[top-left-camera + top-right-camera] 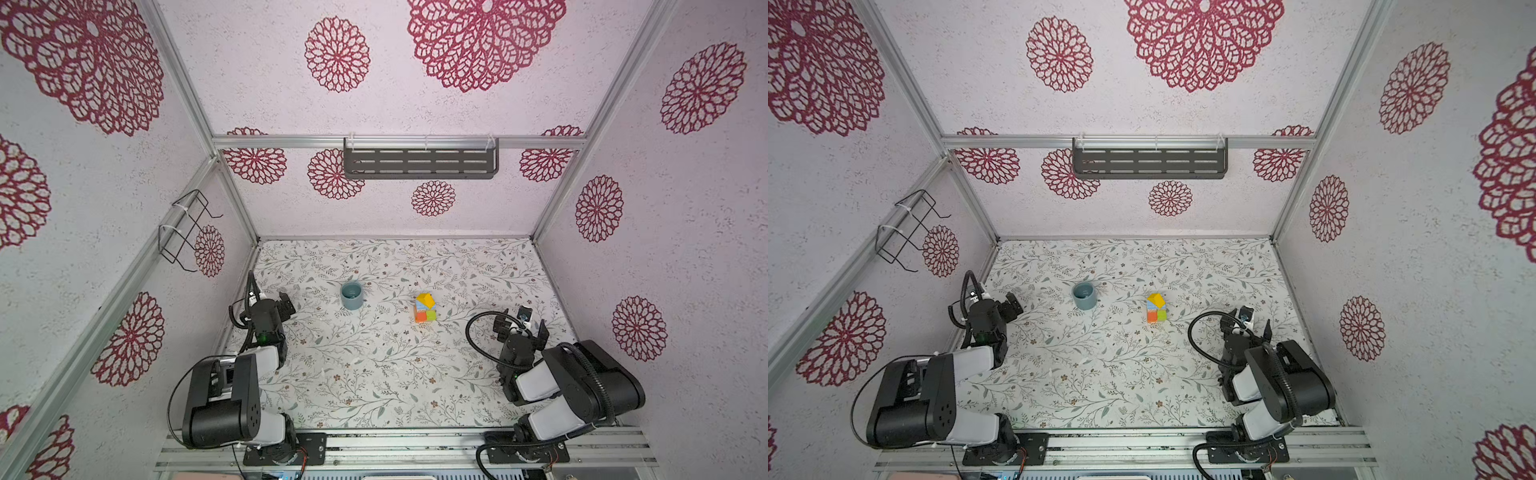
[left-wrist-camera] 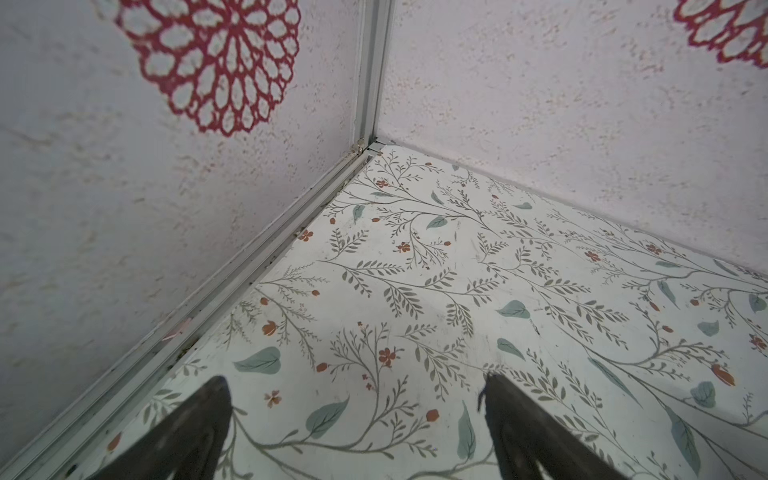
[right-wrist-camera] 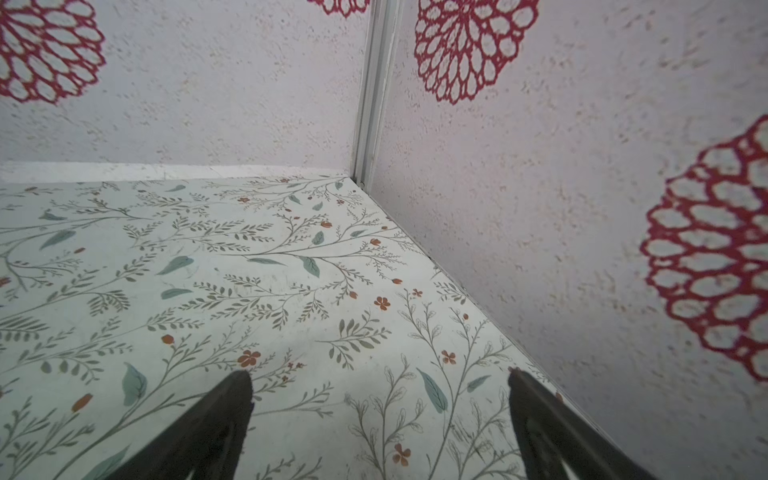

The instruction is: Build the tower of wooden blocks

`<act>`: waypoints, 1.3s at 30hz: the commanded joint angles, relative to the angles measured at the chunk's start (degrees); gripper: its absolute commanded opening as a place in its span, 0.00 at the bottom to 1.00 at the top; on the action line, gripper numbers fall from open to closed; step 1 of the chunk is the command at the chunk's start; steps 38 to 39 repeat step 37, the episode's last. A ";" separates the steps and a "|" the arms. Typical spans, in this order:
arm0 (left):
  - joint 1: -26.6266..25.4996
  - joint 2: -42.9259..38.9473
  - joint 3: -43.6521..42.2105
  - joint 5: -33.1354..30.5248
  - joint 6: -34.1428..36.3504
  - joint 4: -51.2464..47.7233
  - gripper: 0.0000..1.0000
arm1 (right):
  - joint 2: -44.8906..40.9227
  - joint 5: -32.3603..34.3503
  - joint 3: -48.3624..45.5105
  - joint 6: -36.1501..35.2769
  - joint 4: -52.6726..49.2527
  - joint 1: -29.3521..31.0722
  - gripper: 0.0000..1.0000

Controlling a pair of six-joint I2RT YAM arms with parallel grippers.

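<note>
The floral table (image 1: pixel 374 374) fills the floor of the walled cell, and everything here is placed from the teal cup (image 1: pixel 351 295), which stands upright toward the back of it, left of the middle. The left arm (image 1: pixel 232 399) is folded at the front edge, nearer the viewer than the cup and to its left; the right arm (image 1: pixel 582 386) is folded likewise, far to the cup's right. A slotted black shelf (image 1: pixel 419 163) hangs on the back wall behind the cup, and a wire rack (image 1: pixel 187 230) on the side wall to its left. The left gripper (image 1: pixel 286 307) hangs just left of the cup, apart from it; in its wrist view the left gripper (image 2: pixel 353 386) has its jaws spread wide over bare table, with nothing between them. The right gripper (image 1: pixel 521 328) sits well right of the cup, and its wrist view shows the right gripper (image 3: pixel 379 376) equally wide and empty. In both top views the tower (image 1: pixel 425 308) (image 1: pixel 1156 308) stands near the cup on its right, between the cup and the right gripper, touched by neither. Its yellow block (image 1: pixel 426 299) is on top, a blue block (image 1: pixel 420 306) beneath, and an orange block (image 1: pixel 421 317) and green block (image 1: pixel 431 315) side by side at the base.
</note>
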 commanded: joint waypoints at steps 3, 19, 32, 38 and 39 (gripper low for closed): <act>0.19 2.98 -0.94 5.89 3.12 9.01 0.97 | 2.85 -13.72 -1.32 0.29 9.98 -3.56 0.99; -2.43 3.82 0.26 2.41 6.33 8.69 0.97 | -1.23 -21.04 9.88 6.75 -16.63 -10.87 0.99; -2.65 3.86 0.27 2.19 6.42 8.70 0.97 | -1.23 -21.02 9.94 6.82 -16.72 -10.82 0.99; -2.65 3.81 0.23 2.19 6.40 8.69 0.97 | -1.19 -21.04 10.11 6.71 -16.98 -10.68 0.99; -2.65 3.81 0.23 2.19 6.40 8.69 0.97 | -1.19 -21.04 10.11 6.71 -16.98 -10.68 0.99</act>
